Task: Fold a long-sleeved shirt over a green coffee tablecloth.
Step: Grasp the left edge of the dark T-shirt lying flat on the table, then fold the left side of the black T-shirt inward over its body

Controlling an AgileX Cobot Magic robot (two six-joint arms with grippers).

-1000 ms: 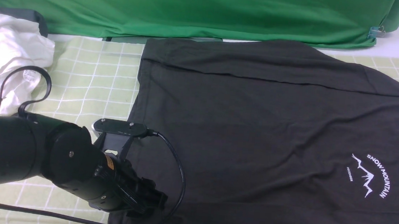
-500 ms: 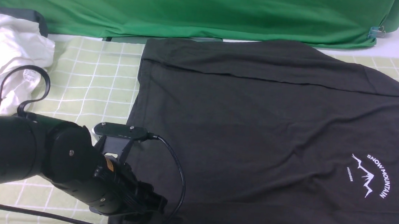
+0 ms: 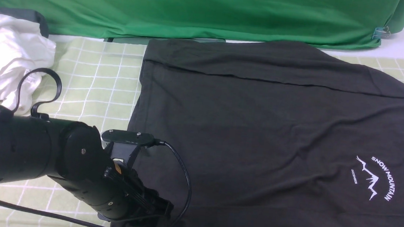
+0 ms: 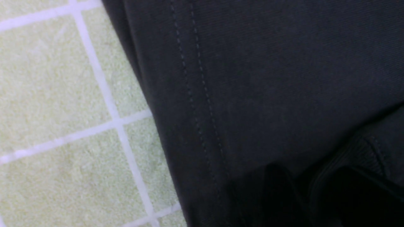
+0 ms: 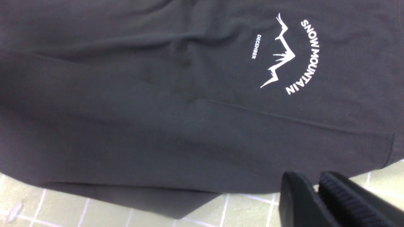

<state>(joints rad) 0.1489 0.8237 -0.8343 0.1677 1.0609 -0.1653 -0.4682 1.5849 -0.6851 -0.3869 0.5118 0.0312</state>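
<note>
Charcoal knit long-sleeved shirt (image 3: 258, 133) is lying flat on the green coffee tablecloth (image 3: 95, 78), centre to 3 o'clock. The left gripper (image 3: 154, 215) is sitting at its 7 o'clock corner.

Left wrist: jaw gap is showing unclear.

Right wrist: right gripper (image 5: 315, 186) is hanging nearly closed, empty.

Fabric is probably handling limp and light, so pinch the stitched hem (image 4: 195, 94).

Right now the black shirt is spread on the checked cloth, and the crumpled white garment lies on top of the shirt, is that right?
Not quite. The white garment is not on the long-sleeved shirt. It lies apart from it, off to the left, with bare checked tablecloth between them, as the front view shows. The shirt is indeed spread on that cloth.
</note>
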